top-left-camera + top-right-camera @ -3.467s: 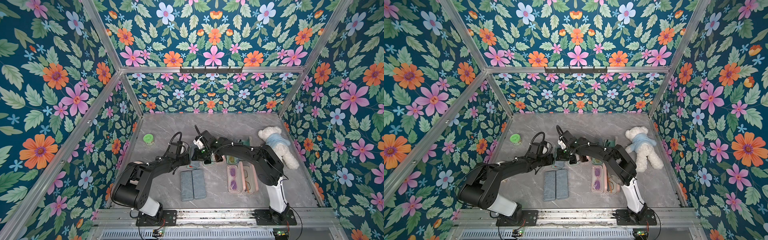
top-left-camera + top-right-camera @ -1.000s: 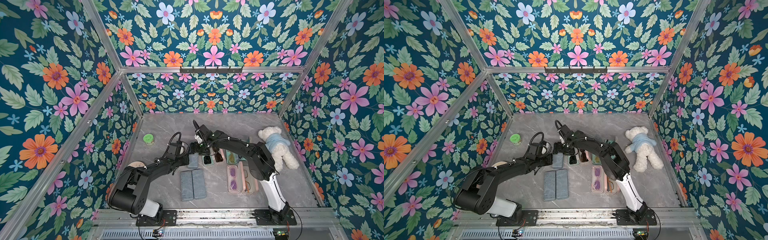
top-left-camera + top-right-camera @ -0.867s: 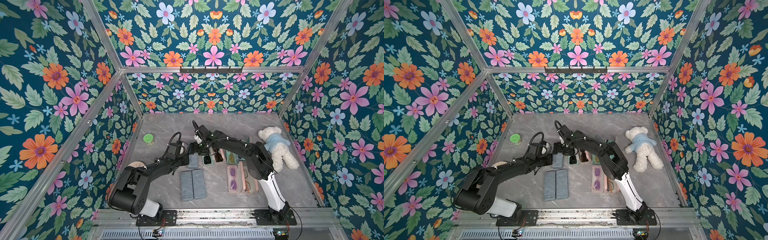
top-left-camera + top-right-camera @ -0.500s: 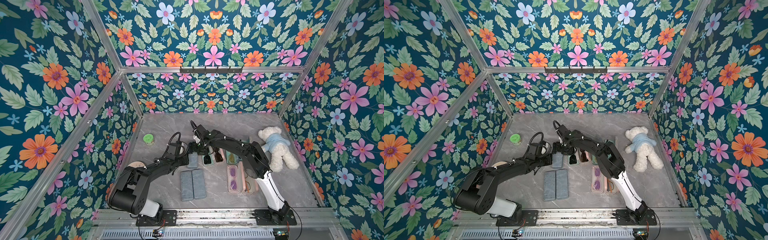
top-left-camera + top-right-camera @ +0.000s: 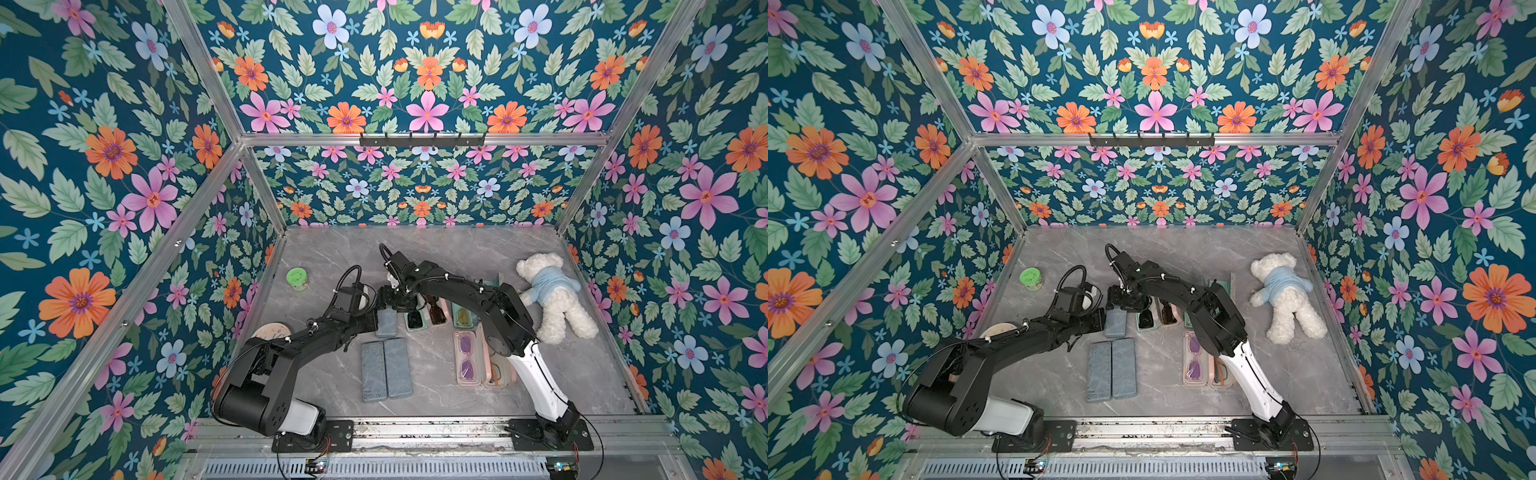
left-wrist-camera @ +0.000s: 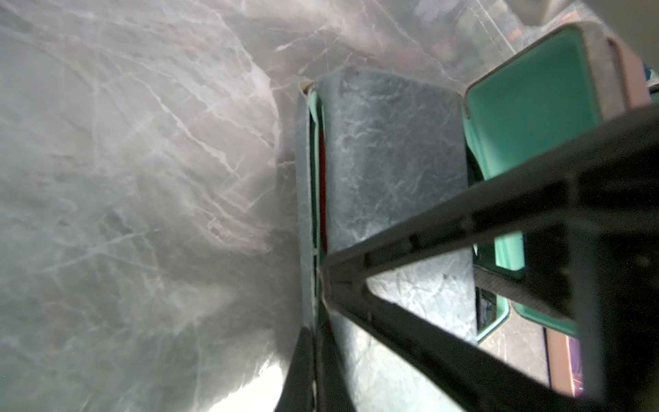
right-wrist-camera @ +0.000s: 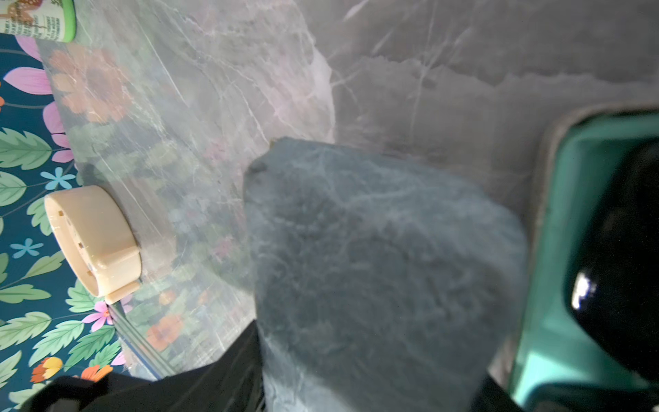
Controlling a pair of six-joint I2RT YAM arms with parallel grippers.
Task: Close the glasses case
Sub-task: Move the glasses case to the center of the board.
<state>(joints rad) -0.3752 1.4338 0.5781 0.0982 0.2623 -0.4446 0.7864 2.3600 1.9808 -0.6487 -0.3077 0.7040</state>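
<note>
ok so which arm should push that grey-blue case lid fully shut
right, probably: the right jaws sit over the far end of the grey-blue marbled glasses case, whose lid is slightly ajar; the left jaws are shut low at its side

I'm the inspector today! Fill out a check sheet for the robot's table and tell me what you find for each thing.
Surface: grey marble table, no spills seen.
Job's things: grey case, lid down; the left wrist view shows a thin gap along one edge.
Clutter: two shut grey cases, open cases with glasses, teddy bear, green jar, cream round thing.
Hands: left hand shut at the grey case's edge; right hand over its far end, opening unclear.
Cables: black loops above both wrists, no snag seen.
Surroundings: flowered walls, metal frame, hook rail.
</note>
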